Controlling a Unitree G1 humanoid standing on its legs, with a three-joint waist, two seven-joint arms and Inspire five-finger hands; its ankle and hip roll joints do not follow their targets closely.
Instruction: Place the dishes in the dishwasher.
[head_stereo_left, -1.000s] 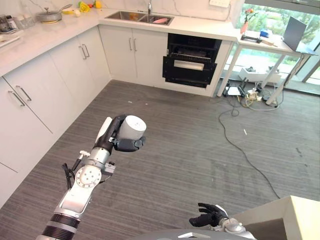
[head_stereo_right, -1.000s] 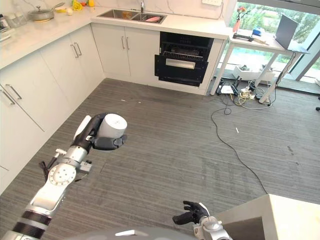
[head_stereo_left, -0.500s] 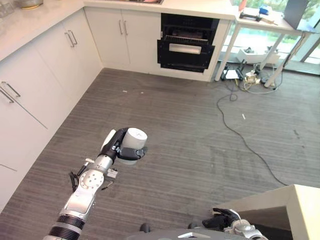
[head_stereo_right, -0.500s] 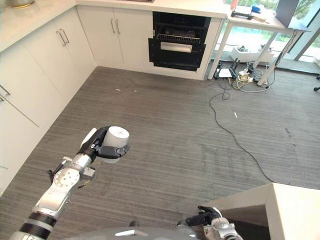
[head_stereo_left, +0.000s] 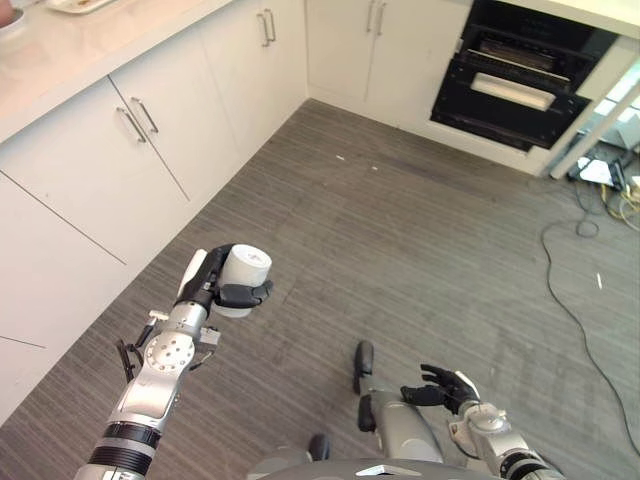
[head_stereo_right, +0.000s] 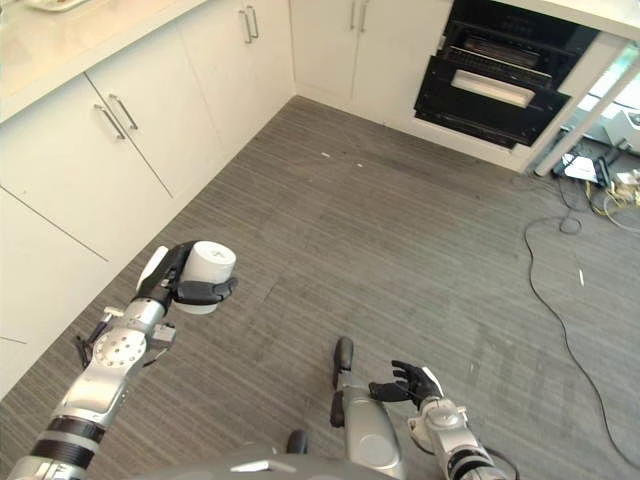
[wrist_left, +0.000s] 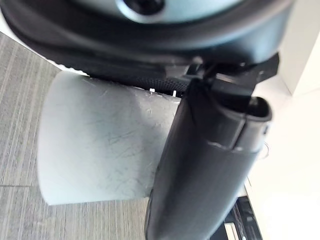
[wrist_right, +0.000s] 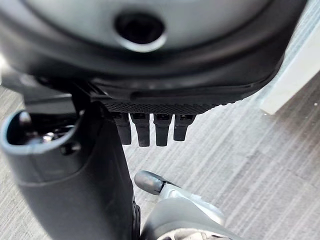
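One white cup (head_stereo_left: 244, 276), clasped in the left hand (head_stereo_left: 212, 285), thumb and fingers curled round its side, held out above grey wood-grain floor (head_stereo_left: 400, 250) near the white cabinets (head_stereo_left: 150, 150). Low at the right, right hand (head_stereo_left: 442, 388), fingers loose and spread, holding nothing. Far off, dark dishwasher (head_stereo_left: 515, 85), apparently open, rack half seen.

floor (head_stereo_left: 400, 230): grey striped planks, bordered by white cabinets (head_stereo_left: 150, 150) at the left and far side | small white scrap (head_stereo_left: 340, 157) seen lying near the far cabinets | another white scrap (head_stereo_left: 599, 281) seen at the right | black cord (head_stereo_left: 580, 320) laid across the right side
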